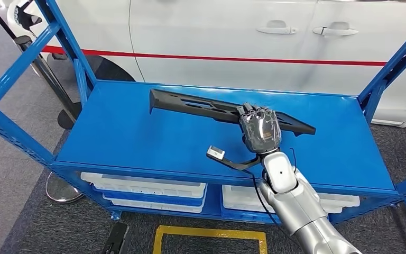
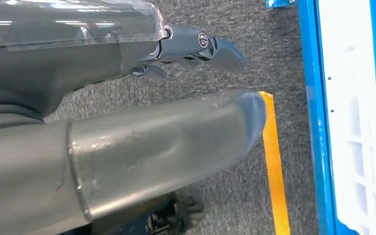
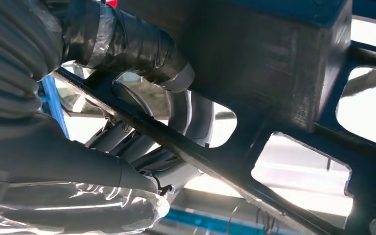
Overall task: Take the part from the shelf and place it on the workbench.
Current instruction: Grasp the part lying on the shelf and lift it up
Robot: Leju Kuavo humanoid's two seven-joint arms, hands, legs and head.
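Right hand [image 1: 260, 129], reaching over the shelf [image 1: 137, 137], has its fingers wrapped round the long black part [image 1: 201, 105] lying crosswise, gripping off-centre, likely to lift it clear; left hand [image 2: 127, 98] hangs empty, fingers loosely apart

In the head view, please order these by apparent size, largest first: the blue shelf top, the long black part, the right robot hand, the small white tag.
1. Blue shelf top
2. Long black part
3. Right robot hand, gripping the part; it is nearer the camera, yet looks smaller than the part
4. Small white tag
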